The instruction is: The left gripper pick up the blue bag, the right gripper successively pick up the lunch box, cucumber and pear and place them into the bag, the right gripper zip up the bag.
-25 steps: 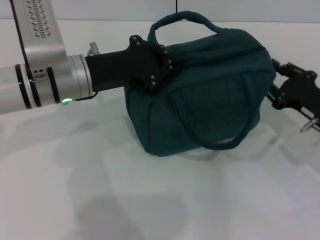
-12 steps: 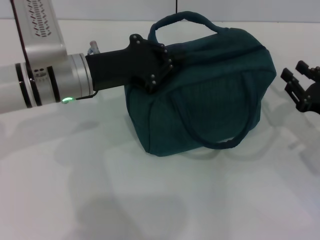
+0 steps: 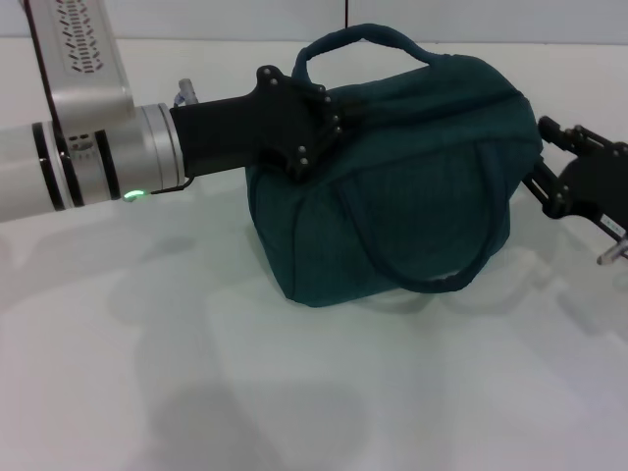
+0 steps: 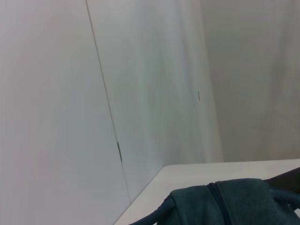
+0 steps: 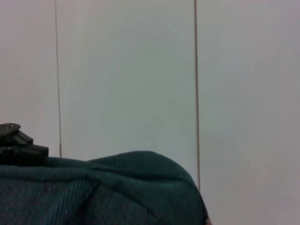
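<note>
The bag [image 3: 402, 182] is sitting on the white table [image 3: 196, 373] in the middle of the head view, bulging and rounded, with one handle [image 3: 358, 44] arching over its top and the other [image 3: 412, 235] hanging down its near side. A seam or zipper line is running along the top toward the right end, but whether it is closed cannot be told from here.

The left gripper [image 3: 329, 113] is reaching in from the left and pressing against the bag's upper left end. Its black body is covering the fingers, and the jaws are shut, but whether they are pinching fabric cannot be told. A green light [image 3: 129, 197] is glowing on its silver wrist.

The right gripper [image 3: 549, 157] is sitting at the bag's right end, touching or just beside the fabric. Its fingertips are merging with the dark bag edge, its jaws are part open, and the arm behind it is running off the frame edge.

No writing or label is readable anywhere.

The left wrist view is showing only the bag's top [image 4: 225, 204], a dark line running across it, below a pale wall. The right wrist view is showing a teal hump of bag [image 5: 117, 192], with the left gripper [image 5: 18, 145] peeking over it far off.
</note>
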Available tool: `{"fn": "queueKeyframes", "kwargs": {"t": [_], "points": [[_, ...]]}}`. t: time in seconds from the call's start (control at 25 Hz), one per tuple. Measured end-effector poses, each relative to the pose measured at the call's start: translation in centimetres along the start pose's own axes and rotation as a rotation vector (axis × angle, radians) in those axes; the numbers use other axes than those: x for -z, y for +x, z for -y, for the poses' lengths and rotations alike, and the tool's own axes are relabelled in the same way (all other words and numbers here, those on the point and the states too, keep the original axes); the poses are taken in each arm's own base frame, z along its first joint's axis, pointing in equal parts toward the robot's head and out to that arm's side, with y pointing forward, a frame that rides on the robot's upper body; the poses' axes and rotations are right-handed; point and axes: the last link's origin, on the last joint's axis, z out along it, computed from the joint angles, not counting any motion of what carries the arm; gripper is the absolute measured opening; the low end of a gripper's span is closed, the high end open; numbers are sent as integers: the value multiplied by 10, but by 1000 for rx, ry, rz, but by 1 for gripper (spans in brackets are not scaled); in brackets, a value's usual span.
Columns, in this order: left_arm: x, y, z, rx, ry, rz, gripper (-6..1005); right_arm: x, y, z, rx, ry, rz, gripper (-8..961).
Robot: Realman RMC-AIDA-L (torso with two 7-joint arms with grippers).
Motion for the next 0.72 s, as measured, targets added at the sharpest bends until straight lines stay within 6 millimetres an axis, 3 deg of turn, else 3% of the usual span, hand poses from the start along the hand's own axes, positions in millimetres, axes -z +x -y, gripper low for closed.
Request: {"fn": "queueKeyframes", "kwargs": {"t": [0.28, 0.48, 0.72], "points": [[1, 0, 1, 1, 4, -1, 19, -11, -2, 3, 12, -1, -17, 347], [1, 0, 1, 2, 4, -1, 24, -14, -1, 5, 16, 6, -34, 201], [-1, 1, 1, -2, 1, -3, 29, -16, -3, 6, 22, 13, -32, 134]]}}
